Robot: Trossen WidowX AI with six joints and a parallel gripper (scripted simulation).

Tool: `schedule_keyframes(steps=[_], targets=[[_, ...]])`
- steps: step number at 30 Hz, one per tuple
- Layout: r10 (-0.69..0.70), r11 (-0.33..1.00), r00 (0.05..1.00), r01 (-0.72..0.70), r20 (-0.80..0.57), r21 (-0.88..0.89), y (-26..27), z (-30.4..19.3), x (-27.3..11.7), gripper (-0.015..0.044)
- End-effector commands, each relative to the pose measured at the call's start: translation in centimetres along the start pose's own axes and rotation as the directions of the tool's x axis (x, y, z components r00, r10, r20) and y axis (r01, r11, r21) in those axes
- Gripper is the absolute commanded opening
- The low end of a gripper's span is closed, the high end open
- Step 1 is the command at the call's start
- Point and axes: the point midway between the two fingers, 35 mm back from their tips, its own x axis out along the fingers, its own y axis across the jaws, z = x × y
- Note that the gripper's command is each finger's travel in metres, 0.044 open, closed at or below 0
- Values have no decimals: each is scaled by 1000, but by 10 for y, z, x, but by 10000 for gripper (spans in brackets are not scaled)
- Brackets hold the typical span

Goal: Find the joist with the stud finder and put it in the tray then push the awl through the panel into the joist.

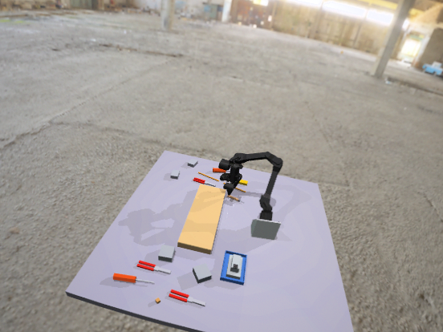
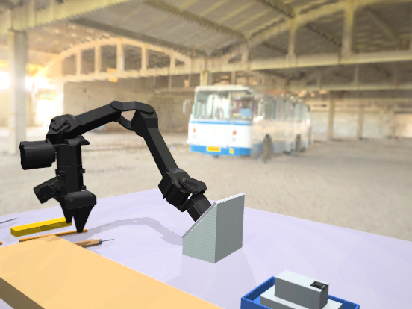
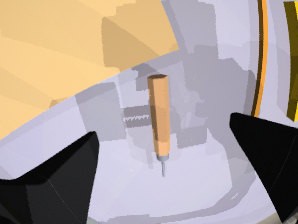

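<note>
My gripper (image 1: 232, 189) (image 2: 75, 227) (image 3: 166, 128) is open and empty, pointing down above the awl beside the panel's far end. The awl (image 1: 233, 198) (image 2: 87, 242) (image 3: 160, 117), with a light wooden handle and a thin grey tip, lies on its side on the table. In the wrist view it shows between the two fingertips, not touching them. The tan floor panel (image 1: 202, 218) (image 2: 75, 269) (image 3: 60, 45) lies flat; no hole can be made out in it. The grey stud finder (image 1: 235, 262) (image 2: 298, 289) sits in the blue tray (image 1: 232, 281) (image 2: 244, 303).
A thin orange stick (image 2: 55, 234) (image 3: 262, 50) and a yellow bar (image 1: 243, 182) (image 2: 41, 226) (image 3: 291, 60) lie near the awl. Grey blocks (image 1: 166, 253) (image 1: 201, 273), red-handled tools (image 1: 146, 265) (image 1: 179, 296) and an orange screwdriver (image 1: 124, 277) lie past the panel's near end. A grey wedge (image 1: 265, 229) (image 2: 228, 231) stands at the arm's base.
</note>
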Motion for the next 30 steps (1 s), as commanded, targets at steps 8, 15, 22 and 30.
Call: schedule_keyframes(steps=[8, 15, 22, 30], targets=[[-7, 1000, 1000, 7, -8, 3, 0, -3, 10, 440], [-6, 1000, 1000, 6, -9, 3, 0, -2, 21, 440], [-7, 1000, 1000, 7, -8, 4, 0, -2, 33, 440], [-9, 1000, 1000, 9, -7, 3, -1, -1, 46, 440]])
